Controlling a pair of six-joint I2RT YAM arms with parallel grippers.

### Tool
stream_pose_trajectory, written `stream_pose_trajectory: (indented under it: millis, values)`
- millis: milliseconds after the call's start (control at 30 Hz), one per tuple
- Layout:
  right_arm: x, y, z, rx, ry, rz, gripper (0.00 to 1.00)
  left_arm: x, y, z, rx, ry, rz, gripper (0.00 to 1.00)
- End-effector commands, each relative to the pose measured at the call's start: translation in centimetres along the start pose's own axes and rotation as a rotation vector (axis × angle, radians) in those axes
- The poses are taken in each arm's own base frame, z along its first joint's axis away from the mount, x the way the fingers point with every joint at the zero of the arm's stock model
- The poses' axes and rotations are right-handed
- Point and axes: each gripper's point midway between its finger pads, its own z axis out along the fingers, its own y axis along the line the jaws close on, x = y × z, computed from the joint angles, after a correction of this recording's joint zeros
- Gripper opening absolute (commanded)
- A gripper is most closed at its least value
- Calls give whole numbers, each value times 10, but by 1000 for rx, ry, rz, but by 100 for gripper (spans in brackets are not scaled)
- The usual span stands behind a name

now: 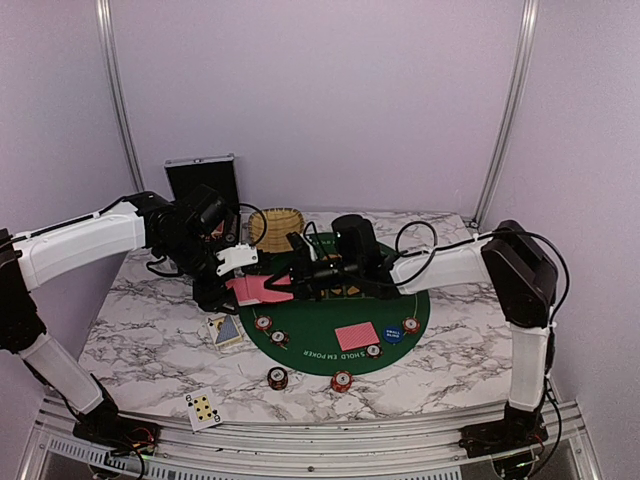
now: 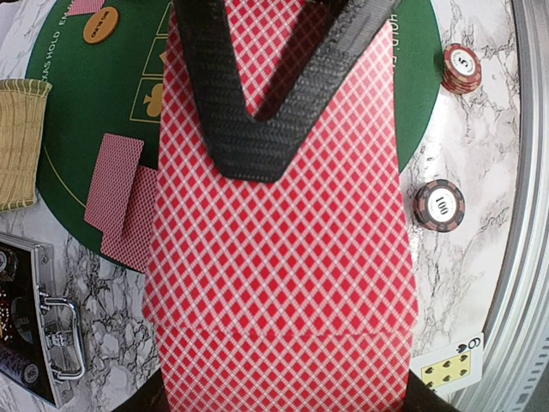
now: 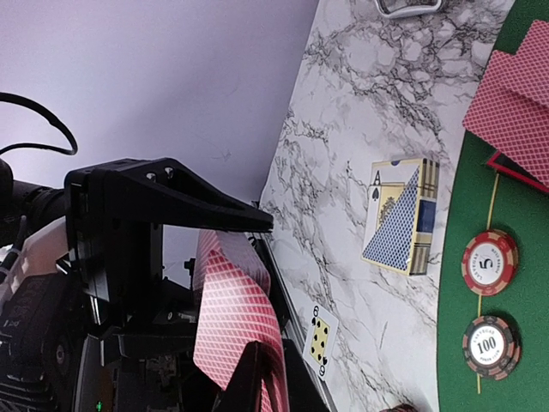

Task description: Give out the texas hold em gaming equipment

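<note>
My left gripper [image 1: 238, 286] is shut on a stack of red-backed playing cards [image 2: 279, 283], held above the left edge of the green poker mat [image 1: 405, 300]. The right gripper [image 3: 257, 382] reaches in from the right, and its black fingers [image 2: 249, 129] pinch the far end of the top card [image 3: 232, 318]. Two red-backed cards [image 1: 357, 336] lie on the mat beside a blue disc [image 1: 393, 335]. An orange disc [image 2: 100, 24] and more cards [image 2: 120, 202] lie further along the mat. Red-and-white chips [image 1: 263, 322] [image 1: 278, 378] [image 1: 342, 381] sit near the mat's front rim.
A blue-and-gold card box [image 1: 226, 330] lies left of the mat. A face-up six of spades [image 1: 203, 408] lies near the front edge. The wicker basket [image 1: 274, 228] and the open black case [image 1: 202, 180] stand at the back left.
</note>
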Motion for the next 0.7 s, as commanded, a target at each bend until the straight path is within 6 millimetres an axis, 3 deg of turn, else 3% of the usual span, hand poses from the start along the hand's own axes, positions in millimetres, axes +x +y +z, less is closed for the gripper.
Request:
stream_pose_trajectory:
  millis: [0,233,433,667]
  values:
    - [-8,14,-20,5,-36,-23,7,-7,1,-11,-19,-37,12,5]
    - [-4,-6,-57,47,-73,10,3,-7,1,-11,-18,-40,14,5]
    - [12,-37,-94,94,-91,62,2,-9,3,-13,-26,-42,14,5]
    - [31,-89,-136,262,-111,100,2,-9,3,-13,-26,-42,11,5]
